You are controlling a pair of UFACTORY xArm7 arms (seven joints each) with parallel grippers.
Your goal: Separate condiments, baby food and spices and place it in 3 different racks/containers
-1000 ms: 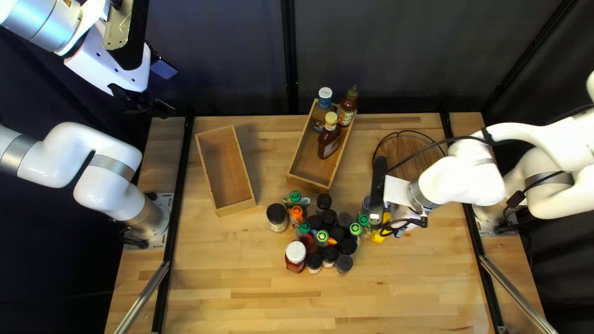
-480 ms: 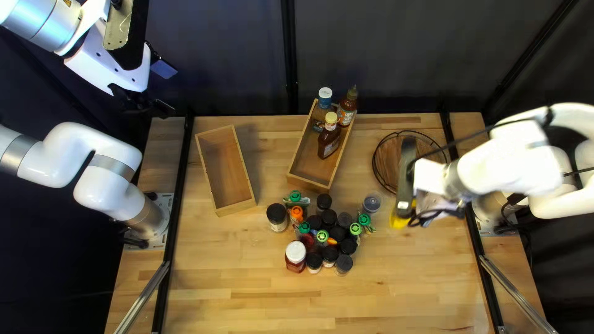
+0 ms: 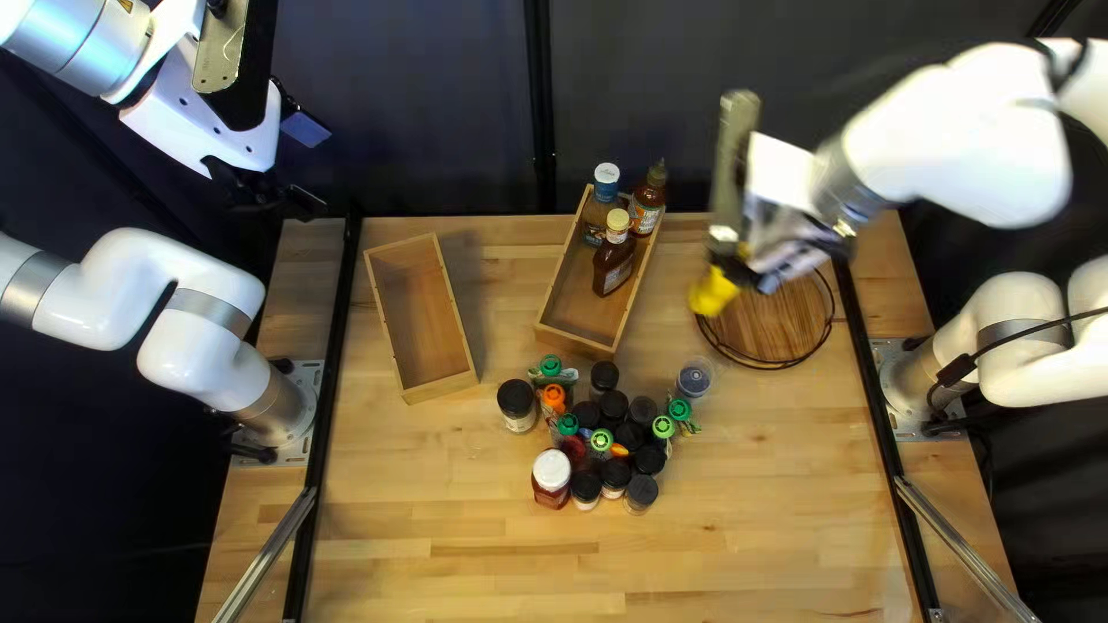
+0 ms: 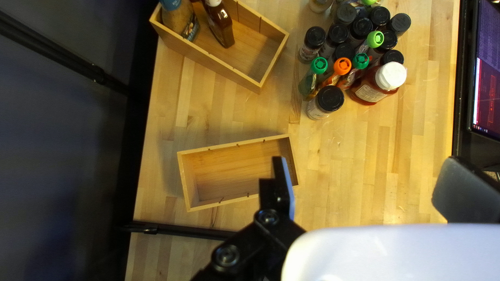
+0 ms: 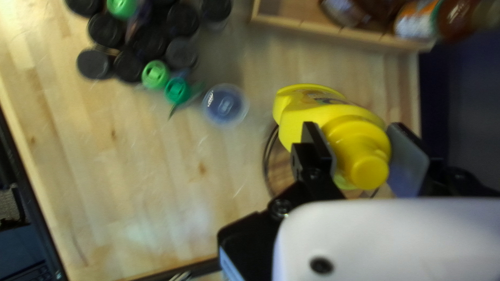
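Right, the right gripper [image 3: 742, 265] is clamped on the yellow bottle [image 3: 712, 293], which it holds in the air near the round wire-edged wooden basket [image 3: 796, 321] at the right of the top left view. In the right wrist view the bottle lies between both fingers, its yellow cap toward the gripper. The right arm reaches in from the right edge of the top left view, blurred.

The left gripper [image 3: 306, 165] hangs at the upper left of that view, beyond the tabletop [image 3: 462, 565]; its own wrist view shows the fingers well apart.

At the top centre, a slanted wooden box [image 3: 575, 342] holds a blue-capped jar [image 3: 606, 179] and a brown bottle [image 3: 614, 263] with a pale yellow cap. A reddish sauce bottle [image 3: 648, 205] is at the box's far right corner (inside or just behind the others, I can't quite tell). Left of centre sits a second wooden box [image 3: 441, 388].

The rest is crowded together around the middle: black-capped spice jars [image 3: 614, 473], pouches with green spouts [image 3: 601, 440], one pouch with an orange spout [image 3: 554, 396] and, at the lower left of the cluster, a white-lidded red jar [image 3: 551, 493]. A larger black-capped jar [image 3: 516, 404] stands at the cluster's left side. To the right of it all is a clear container [image 3: 695, 378], bluish inside, just beside a green-spouted pouch.
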